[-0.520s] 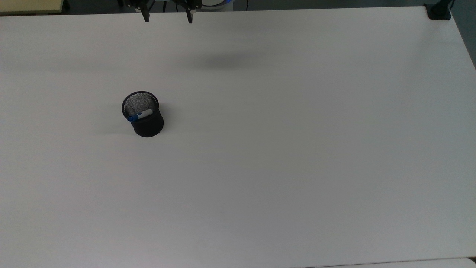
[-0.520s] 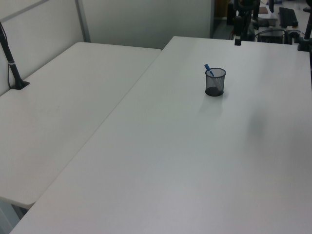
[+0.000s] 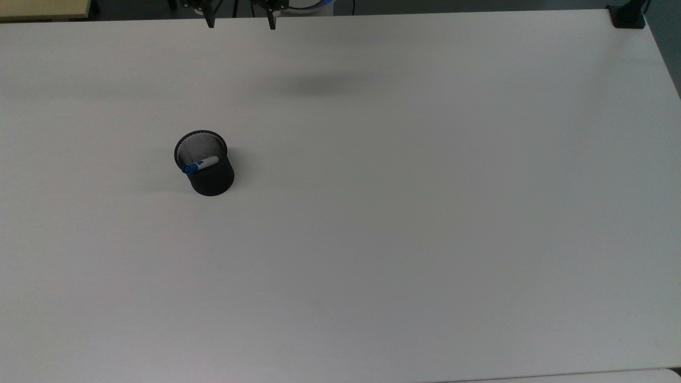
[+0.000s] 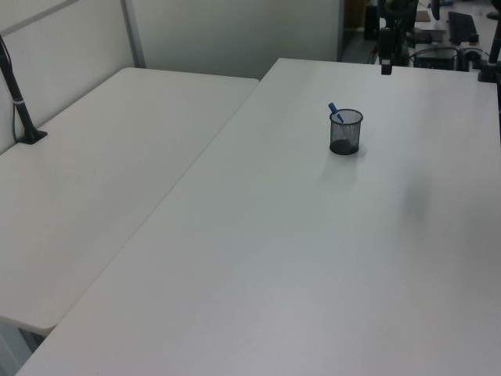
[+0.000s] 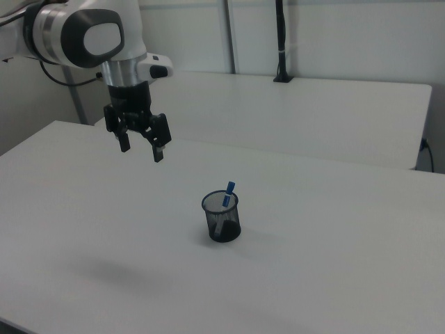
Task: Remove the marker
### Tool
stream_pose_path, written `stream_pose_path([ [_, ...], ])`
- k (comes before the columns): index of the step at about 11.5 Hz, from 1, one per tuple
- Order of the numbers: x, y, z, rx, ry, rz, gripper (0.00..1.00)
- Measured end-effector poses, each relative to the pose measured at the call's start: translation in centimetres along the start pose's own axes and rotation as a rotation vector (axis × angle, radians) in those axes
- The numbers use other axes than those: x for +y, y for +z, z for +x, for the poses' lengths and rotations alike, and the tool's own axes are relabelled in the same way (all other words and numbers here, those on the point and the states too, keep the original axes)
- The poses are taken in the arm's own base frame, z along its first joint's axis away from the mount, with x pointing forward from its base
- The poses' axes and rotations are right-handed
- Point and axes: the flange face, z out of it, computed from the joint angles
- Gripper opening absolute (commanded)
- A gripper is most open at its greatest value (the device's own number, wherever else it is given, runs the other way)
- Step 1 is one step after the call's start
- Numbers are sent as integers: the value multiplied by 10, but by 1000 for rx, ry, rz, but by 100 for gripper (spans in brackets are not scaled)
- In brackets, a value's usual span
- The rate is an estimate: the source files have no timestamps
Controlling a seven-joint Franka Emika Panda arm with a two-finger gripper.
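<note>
1 black mesh cup (image 3: 205,164) stands upright on the white table (image 3: 404,213), and the marker (image 3: 200,165) leans inside it. In the top view the marker lies across the cup's opening, its blue cap against the rim on the top view's left and its white barrel slanting down into the cup toward the top view's right. In the right view the blue cap (image 5: 229,189) pokes up above the rim of the mesh cup (image 5: 222,218), while the rest of the barrel shows faintly through the mesh. In the left view the cap (image 4: 333,110) likewise rises past the rim on the left view's left side of the cup (image 4: 345,131).

The gripper (image 5: 140,146) hangs in the air well apart from the cup, up and toward the right view's left of it, pointing down at bare table. Its 2 fingers are spread wide with nothing between them. The top view shows the 2 dark fingertips (image 3: 211,22) at the far edge of the table, again widely separated. A soft shadow (image 3: 319,85) lies on the table below the arm.

A 2nd white table (image 5: 334,111) stands behind the first in the right view, with a dark post (image 5: 281,42) clamped to its far edge.
</note>
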Motion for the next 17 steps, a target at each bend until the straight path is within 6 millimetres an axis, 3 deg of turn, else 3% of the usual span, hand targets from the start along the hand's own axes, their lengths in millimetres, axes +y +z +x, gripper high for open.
stream_pose_path([
  [14,3,-3,4,8,6,-1,100],
  [17,16,0,17,10,11,-4,100],
])
